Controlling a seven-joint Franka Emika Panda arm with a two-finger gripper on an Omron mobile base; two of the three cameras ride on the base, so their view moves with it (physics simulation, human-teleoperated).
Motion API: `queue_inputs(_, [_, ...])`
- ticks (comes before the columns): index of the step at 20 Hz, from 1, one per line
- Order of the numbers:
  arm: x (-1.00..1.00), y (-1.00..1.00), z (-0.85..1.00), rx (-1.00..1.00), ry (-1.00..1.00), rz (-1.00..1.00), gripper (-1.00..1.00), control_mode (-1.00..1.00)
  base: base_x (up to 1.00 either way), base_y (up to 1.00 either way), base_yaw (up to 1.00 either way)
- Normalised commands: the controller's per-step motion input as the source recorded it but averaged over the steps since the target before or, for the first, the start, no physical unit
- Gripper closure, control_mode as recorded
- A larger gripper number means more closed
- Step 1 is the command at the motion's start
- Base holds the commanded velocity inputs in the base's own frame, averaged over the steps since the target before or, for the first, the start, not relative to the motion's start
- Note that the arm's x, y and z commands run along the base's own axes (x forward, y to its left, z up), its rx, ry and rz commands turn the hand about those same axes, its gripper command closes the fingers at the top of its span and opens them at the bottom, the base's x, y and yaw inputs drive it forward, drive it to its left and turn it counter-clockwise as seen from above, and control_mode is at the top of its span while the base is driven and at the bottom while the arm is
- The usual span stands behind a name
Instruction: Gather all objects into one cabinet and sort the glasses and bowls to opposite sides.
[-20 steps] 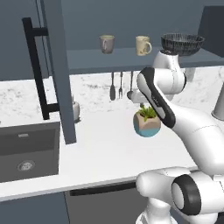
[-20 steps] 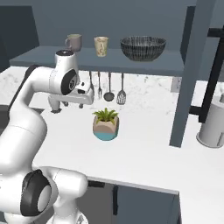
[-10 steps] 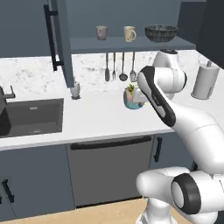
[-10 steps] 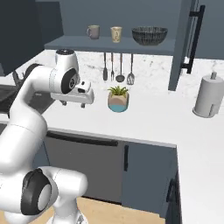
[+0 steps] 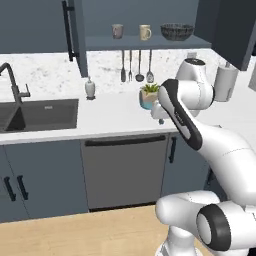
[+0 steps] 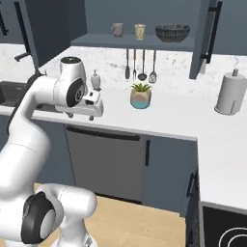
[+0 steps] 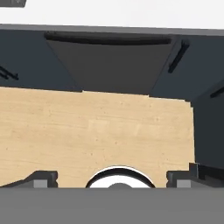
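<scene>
Left base view: the open wall cabinet (image 5: 75, 35) holds a grey-brown mug (image 5: 117, 31), a cream mug (image 5: 145, 32) and the dark patterned bowl (image 5: 177, 32) in a row on its shelf, mugs left, bowl right. Both mugs and the bowl are in the cabinet, so gathering is judged finished.

Right base view: the gripper (image 6: 92, 110) hangs low before the counter edge, well below and apart from the shelf.

Hand view: both fingertips (image 7: 41, 179) stand wide apart, nothing between, apparently facing the wooden floor.
</scene>
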Motion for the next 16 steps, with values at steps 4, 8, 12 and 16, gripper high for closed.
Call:
queue_inputs(4, [0.0, 0.0, 0.0, 0.0, 0.0, 0.0, -1.0, 1.0, -0.14, -0.01, 0.45])
queue_inputs(8, [0.0, 0.0, 0.0, 0.0, 0.0, 0.0, -1.0, 1.0, -0.08, 0.0, 0.71])
queue_inputs(12, [0.0, 0.0, 0.0, 0.0, 0.0, 0.0, -1.0, 1.0, -0.02, 0.0, 0.83])
queue_inputs(16, [0.0, 0.0, 0.0, 0.0, 0.0, 0.0, -1.0, 1.0, 0.0, 0.0, 0.82])
